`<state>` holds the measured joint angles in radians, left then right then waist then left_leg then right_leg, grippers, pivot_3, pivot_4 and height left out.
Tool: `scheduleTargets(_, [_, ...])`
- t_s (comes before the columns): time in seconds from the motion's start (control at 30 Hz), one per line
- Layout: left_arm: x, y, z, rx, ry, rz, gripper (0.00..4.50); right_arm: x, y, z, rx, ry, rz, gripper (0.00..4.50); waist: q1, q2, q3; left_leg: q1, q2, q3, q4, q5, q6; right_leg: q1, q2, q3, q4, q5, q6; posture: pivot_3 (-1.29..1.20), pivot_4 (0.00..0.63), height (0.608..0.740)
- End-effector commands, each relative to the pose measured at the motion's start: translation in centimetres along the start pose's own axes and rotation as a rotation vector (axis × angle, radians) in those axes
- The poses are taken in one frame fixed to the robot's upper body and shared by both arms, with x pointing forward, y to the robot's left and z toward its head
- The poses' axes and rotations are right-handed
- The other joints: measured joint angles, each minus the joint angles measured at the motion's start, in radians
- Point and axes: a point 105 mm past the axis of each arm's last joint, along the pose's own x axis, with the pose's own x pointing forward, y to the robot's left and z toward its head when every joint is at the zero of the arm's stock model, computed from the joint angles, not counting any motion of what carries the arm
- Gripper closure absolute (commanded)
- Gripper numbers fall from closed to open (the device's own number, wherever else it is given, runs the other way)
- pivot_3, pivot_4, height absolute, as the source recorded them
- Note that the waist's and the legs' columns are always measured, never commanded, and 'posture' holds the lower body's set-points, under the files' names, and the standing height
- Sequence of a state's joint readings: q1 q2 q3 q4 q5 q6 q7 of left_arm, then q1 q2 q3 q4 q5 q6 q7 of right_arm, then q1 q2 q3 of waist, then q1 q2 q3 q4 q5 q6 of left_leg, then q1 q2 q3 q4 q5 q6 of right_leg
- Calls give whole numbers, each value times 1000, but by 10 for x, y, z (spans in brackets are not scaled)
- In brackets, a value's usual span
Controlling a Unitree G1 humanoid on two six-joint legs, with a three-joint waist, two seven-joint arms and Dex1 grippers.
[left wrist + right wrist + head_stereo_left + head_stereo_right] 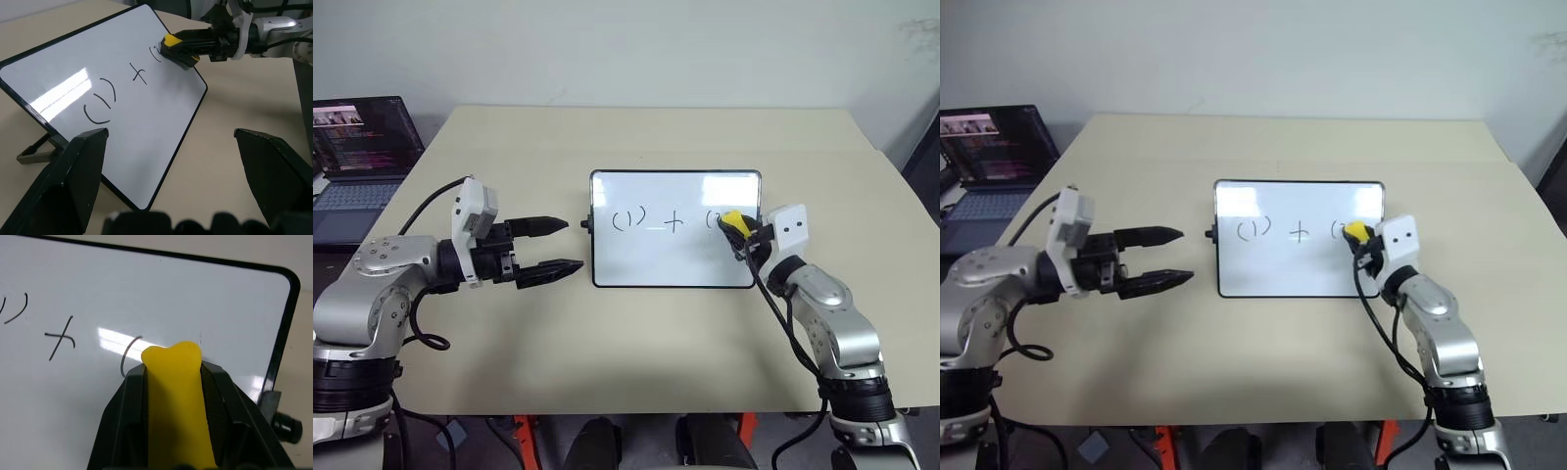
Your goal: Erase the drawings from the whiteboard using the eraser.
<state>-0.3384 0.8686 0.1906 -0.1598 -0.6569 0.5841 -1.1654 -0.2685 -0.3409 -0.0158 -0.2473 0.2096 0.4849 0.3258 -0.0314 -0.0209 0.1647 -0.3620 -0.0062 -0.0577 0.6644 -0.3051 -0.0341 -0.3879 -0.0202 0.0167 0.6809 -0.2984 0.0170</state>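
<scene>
Beige table (636,333) with a small whiteboard (656,264) near its middle, propped at a tilt on a stand, black frame all round, a small black knob at its left side (585,224). On the white surface, the drawings (651,220) in thin black marker: "(1)" toward the left, a plus sign in the middle, then one opening bracket just beside the eraser; whatever follows that bracket hidden behind the eraser and the gripper.

Right gripper (173,382) clamped tight on the yellow eraser (176,396), one black finger (124,416) pressed to each side of the block. Eraser tip poking out past the fingers and lying against the board at the right end of the writing, just right of the lone bracket. From the left wrist view, eraser (177,46) seen flat on the board near its right edge, black underside toward the surface.

Left gripper (558,245) held off the board to its left, above the table, pointing toward the board's left edge, well apart from the eraser. Both black fingers spread wide, nothing between them; upper finger (543,226) near the level of the knob, not touching the frame.

No bins, trays or boxes on the table. Open laptop (357,162) on a separate surface at the far left, screen lit.
</scene>
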Motion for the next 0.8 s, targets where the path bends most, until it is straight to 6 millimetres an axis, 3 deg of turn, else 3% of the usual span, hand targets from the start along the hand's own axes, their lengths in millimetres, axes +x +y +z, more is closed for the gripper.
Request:
scheduleTargets(0.03, [-2,-2,11,43,-21,-1,0,-9,-8,-23,15,109,-44,3323,0,0,0,0,0,0,0,0,0,0,0,0,0,0,0,0,150,740])
scheduleTargets(0.27, [-1,-2,11,42,-24,-8,0,-21,-2,-27,18,123,-43,3323,-1,0,0,0,0,0,0,0,0,0,0,0,0,0,0,0,150,740])
scheduleTargets(0.6, [3,-2,11,41,-28,-17,0,5,2,47,35,-154,-23,3323,-2,1,1,-1,0,0,-1,0,0,-2,0,0,0,0,0,0,150,740])
scheduleTargets(0.8, [5,-2,11,40,-34,-20,0,17,3,67,23,-215,-22,3323,-1,1,1,-3,0,0,-2,0,0,-3,0,0,-2,-1,-1,0,150,740])
